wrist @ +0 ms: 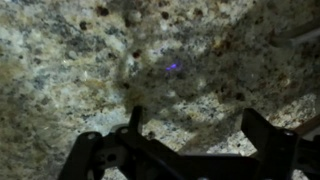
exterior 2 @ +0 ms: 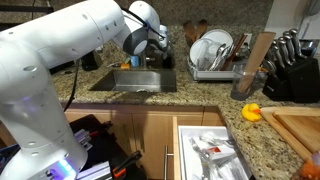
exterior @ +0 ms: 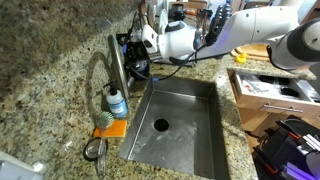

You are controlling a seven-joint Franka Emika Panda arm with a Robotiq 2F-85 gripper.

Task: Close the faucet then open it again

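Observation:
The faucet (exterior: 117,70) is brushed grey metal, a slim straight tube with an arched neck, standing on the granite at the left rim of the sink (exterior: 205,130). My gripper (exterior: 133,57) hangs just beside the upper part of the tube, over the sink's back corner. In the wrist view the gripper (wrist: 198,132) is open, and only speckled granite shows between its two black fingers. Part of the faucet shows at the upper right of that view. In an exterior view the arm covers the faucet, and the gripper (exterior 2: 160,50) sits over the far side of the sink (exterior 2: 135,82).
A small clear soap bottle with a black pump top (exterior: 117,102) and an orange sponge (exterior: 110,127) stand beside the faucet base. A dish rack (exterior 2: 215,55), knife block (exterior 2: 290,70), yellow duck (exterior 2: 252,112) and open drawer (exterior 2: 215,150) lie beyond the sink.

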